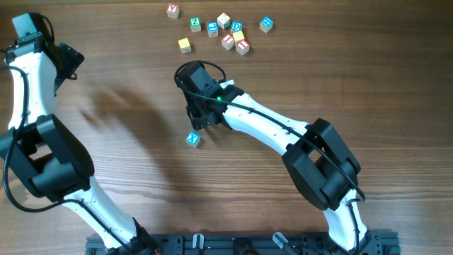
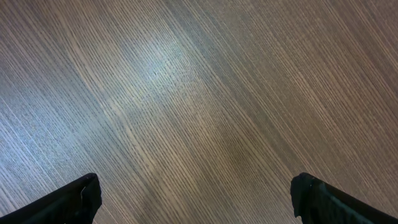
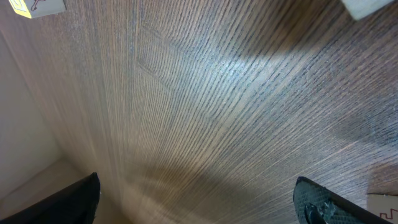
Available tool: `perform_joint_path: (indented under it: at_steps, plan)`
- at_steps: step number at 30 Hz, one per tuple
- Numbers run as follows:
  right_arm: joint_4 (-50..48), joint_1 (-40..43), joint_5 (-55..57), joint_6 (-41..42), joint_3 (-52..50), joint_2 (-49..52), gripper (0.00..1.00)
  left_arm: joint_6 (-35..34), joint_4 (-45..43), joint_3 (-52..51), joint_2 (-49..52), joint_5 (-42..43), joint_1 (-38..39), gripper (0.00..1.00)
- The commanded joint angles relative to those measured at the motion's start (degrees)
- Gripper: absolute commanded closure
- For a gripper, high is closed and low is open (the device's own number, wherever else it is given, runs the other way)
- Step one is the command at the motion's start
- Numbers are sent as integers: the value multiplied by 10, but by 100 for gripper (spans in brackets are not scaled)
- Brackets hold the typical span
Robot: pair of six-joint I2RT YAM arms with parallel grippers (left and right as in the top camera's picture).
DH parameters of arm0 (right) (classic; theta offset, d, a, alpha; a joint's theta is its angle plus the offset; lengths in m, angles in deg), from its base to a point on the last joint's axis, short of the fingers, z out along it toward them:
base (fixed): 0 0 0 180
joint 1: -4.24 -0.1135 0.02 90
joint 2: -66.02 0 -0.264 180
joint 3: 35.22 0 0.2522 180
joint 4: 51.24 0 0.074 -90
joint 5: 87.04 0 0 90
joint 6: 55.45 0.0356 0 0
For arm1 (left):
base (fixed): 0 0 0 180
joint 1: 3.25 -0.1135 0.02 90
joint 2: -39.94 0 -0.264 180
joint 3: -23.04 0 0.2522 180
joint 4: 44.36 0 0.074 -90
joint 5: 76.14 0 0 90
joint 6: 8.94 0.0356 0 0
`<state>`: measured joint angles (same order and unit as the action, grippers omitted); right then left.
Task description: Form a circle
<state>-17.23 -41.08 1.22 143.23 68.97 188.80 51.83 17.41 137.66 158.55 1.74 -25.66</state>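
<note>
Several small wooden letter cubes lie in a loose cluster (image 1: pixel 226 32) at the far middle of the table; no circle of them shows. A red "I" cube (image 1: pixel 243 47) sits at the cluster's near edge. A blue "X" cube (image 1: pixel 192 139) lies alone, nearer the front. My right gripper (image 1: pixel 200 113) hangs just above and behind the "X" cube, open over bare wood (image 3: pixel 196 199). My left gripper (image 1: pixel 69 62) is far off at the back left, open, with only table beneath it (image 2: pixel 196 199).
A cream cube (image 1: pixel 185 45) and a red-lettered cube (image 1: pixel 173 10) lie left of the cluster, a blue one (image 1: pixel 266 24) to its right. In the right wrist view, cube corners show at the top left (image 3: pixel 37 6) and top right (image 3: pixel 367 7).
</note>
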Motion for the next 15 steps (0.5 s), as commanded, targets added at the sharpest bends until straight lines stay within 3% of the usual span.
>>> perform_joint_path:
  at_steps: [1,15]
  plan:
    - [-1,0,-5,15,8,-12,0,4,0,6,-7,-1,-2,0]
    - [-1,0,54,42,8,-12,0,5,0,6,-7,-1,-2,0]
